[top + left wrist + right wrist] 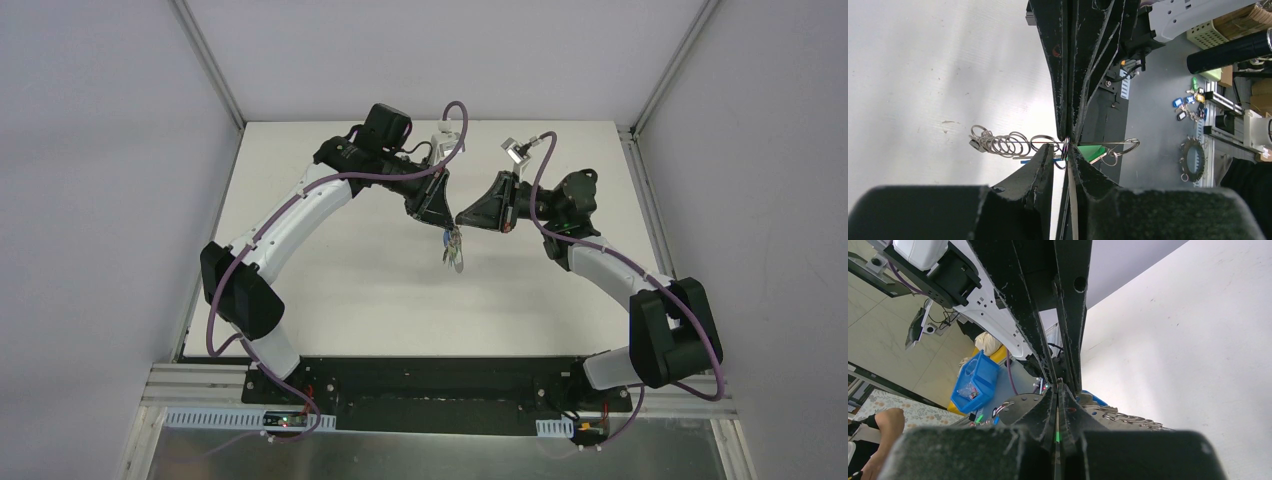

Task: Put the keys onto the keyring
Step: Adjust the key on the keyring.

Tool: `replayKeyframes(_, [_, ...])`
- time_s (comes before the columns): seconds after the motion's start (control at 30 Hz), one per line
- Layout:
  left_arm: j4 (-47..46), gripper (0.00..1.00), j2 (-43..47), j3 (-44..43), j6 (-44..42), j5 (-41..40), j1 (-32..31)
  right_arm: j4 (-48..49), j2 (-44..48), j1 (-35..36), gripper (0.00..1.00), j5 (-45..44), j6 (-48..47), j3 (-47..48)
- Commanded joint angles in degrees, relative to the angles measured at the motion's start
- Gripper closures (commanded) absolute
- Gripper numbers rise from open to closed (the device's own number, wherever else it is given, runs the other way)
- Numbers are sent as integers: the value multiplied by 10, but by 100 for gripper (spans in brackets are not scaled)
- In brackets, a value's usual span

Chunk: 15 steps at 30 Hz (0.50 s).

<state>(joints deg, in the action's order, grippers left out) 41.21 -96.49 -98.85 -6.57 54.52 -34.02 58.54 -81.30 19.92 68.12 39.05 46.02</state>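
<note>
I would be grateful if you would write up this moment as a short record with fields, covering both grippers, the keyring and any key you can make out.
left gripper: tip to tip with the other gripper, above the table; grip unclear
right gripper: fingers shut; what it pinches cannot be told
keyring: row of linked metal rings strung out beside the fingertips, off the table
green key: just past the fingertips, beside a larger ring
table: white, beneath the hanging bundle

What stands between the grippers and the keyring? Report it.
Nothing visible does. The left gripper and right gripper meet tip to tip at the keyring, on its row of metal rings, with the green key right beside their tips.
</note>
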Motion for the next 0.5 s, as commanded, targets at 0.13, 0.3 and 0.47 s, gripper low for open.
replayKeyframes(0.13, [-25,100,-3,9,25,40,1,50,5,-5,100,-6,4,-2])
replayKeyframes(0.3, [94,100,-23,-58,-32,-7,-3,17,27,-5,98,18,-68,-12])
replayKeyframes(0.47, [283,100,-91,-169,-99,-62,-24,-19,46,-5,77,35,-110,-14])
